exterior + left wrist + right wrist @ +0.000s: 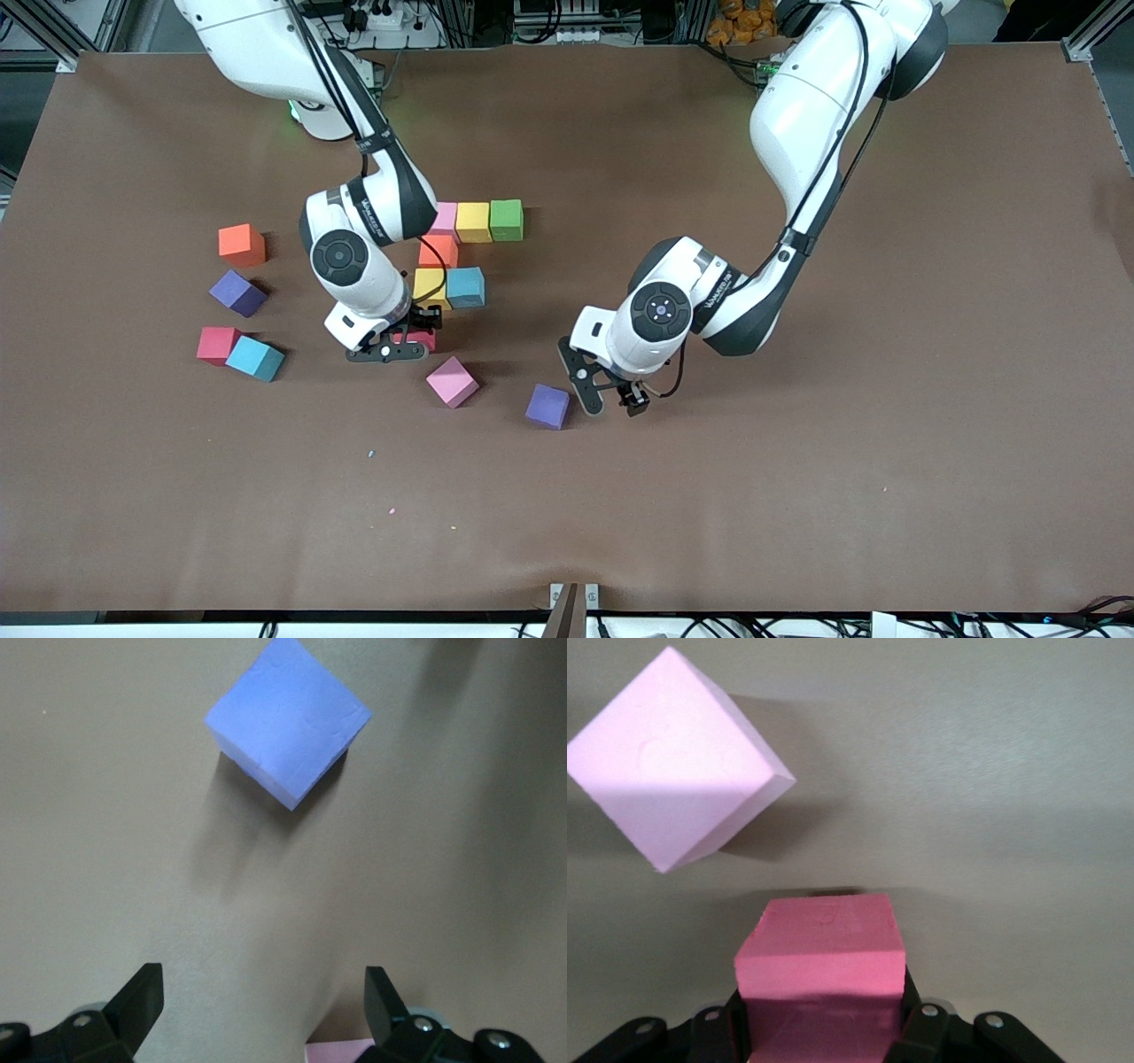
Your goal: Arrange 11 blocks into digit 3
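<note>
While right claw (824, 1028) grips red block (821, 961).

- Even, bright overhead light; soft short shadows beside the blocks (452, 381) on the matte table (797, 496).
- Wrist views slightly soft, no glare.

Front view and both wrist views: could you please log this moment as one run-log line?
right gripper: shut on red block, beside yellow block | left gripper: open, beside purple block | pink block: loose
</note>
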